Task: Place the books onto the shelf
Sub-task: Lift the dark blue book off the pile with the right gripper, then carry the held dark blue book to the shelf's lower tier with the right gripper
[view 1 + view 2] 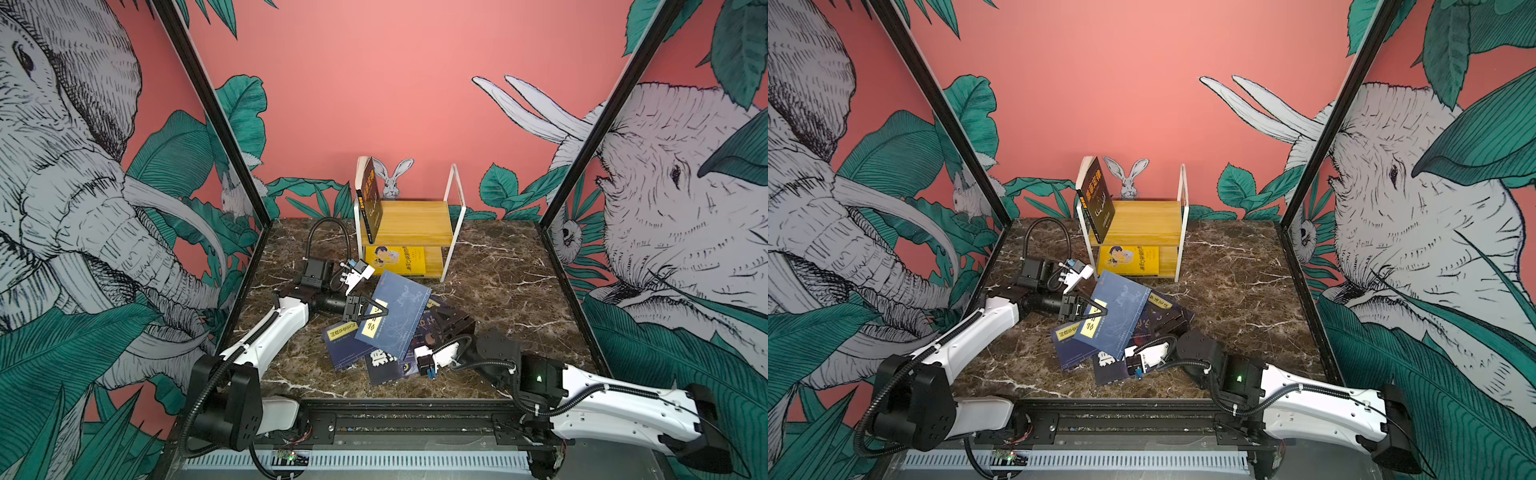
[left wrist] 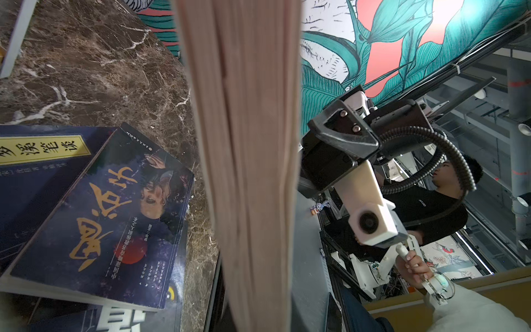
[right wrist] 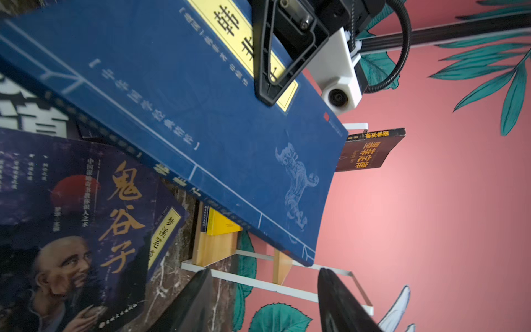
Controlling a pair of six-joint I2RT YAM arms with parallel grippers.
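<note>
On the brown marble tabletop (image 1: 498, 291), just in front of the two-tier shelf of yellowish wooden boards in a thin white frame (image 1: 419, 222), the left gripper (image 1: 371, 311) is clamped on a navy paperback with a yellow title label and a pale beast drawing (image 1: 401, 318). The grip sits at the label edge. The book is tilted and raised above the pile, its cover (image 3: 201, 115) bowing slightly in the right wrist view. Its far corner lies near the lower tier's front edge; whether they touch cannot be told. Beneath it, overlapping, lie a navy book with a yellow label (image 1: 343, 345), a dark book with large white characters (image 1: 384, 365) and a purple-dark book with gold characters and an old man's portrait (image 3: 71, 215). A dark brown book (image 1: 370, 199) leans upright at the top tier's left end; bare board runs from it to the right post. A bright yellow book with a cartoon figure (image 1: 397, 259) lies flat on the lower tier. The right gripper (image 1: 453, 322) sits low over the pile's right edge, jaws apart and gripping nothing. Bare marble extends right of the pile.
</note>
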